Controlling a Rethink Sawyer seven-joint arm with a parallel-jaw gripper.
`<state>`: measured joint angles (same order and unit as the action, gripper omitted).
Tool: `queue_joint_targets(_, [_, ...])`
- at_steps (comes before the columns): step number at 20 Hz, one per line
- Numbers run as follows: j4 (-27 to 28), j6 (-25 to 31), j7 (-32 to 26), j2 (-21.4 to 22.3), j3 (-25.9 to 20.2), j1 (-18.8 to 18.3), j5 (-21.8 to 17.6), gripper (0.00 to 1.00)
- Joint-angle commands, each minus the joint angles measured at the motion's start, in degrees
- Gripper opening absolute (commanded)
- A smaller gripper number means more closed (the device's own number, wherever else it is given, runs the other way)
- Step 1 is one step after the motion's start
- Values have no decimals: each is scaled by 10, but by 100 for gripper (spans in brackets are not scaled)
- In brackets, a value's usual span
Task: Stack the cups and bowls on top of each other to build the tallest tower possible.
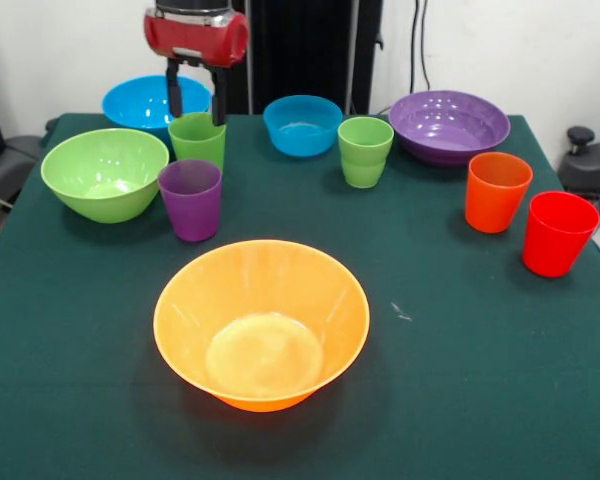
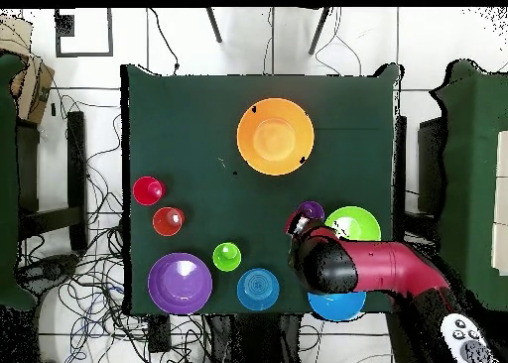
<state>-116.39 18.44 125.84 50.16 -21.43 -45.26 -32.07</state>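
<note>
Front view: the jaws [image 1: 196, 104] hang from the red wrist above a green cup [image 1: 198, 140], the two black fingers spread wide apart and pointing down, higher than its rim. They hold nothing. Just in front of that cup stands the purple cup [image 1: 191, 199], and left of both sits the green bowl [image 1: 104, 173]. The large blue bowl [image 1: 145, 102] lies behind the jaws. Along the back row are the small blue bowl [image 1: 302, 125], a second green cup [image 1: 364, 151] and the purple bowl [image 1: 448, 125]. At right stand the orange cup [image 1: 497, 190] and the red cup [image 1: 558, 233], close together. The orange bowl [image 1: 261, 322] sits alone, upright and empty, nearest the camera on the green tabletop [image 1: 480, 380]. Nothing is stacked.

Overhead view: the arm [image 2: 382, 268] covers the first green cup and part of the large blue bowl. The purple cup shows just beyond the wrist, beside the green bowl. The orange bowl lies well apart from the rest.
</note>
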Motion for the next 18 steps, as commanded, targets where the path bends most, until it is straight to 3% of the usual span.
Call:
queue_joint_targets(1, [47,20,-21,-59,-9,47,-34,100])
queue_joint_targets(8, [88,-46,31,-125,70,116,-69,100])
queue_joint_targets(18, [85,-41,-6,-116,63,94,-56,100])
